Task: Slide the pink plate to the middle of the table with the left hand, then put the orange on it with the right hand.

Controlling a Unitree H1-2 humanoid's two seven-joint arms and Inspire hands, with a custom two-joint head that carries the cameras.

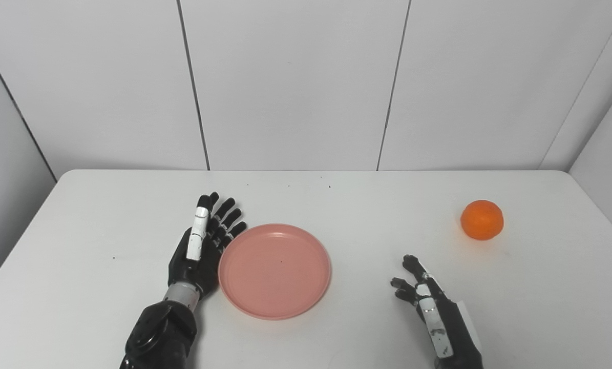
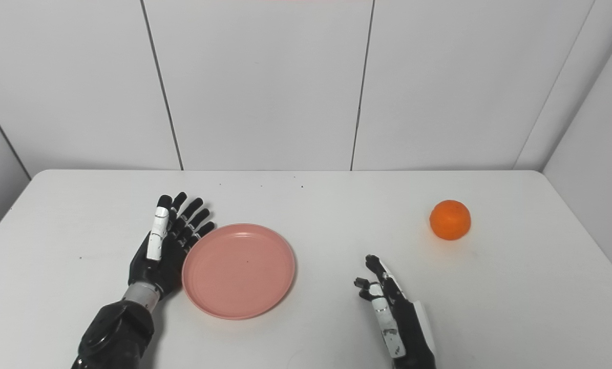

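Pink plate (image 1: 275, 270) lay mid-table, the open left hand (image 1: 199, 248) against its nine-o'clock rim; the open right hand (image 1: 428, 302) sat empty, orange (image 1: 482, 220) at its one o'clock.

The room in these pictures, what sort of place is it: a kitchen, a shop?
Probably a robot test booth, not a kitchen: plain white wall panels close in a white table that holds only a pink plate and an orange.
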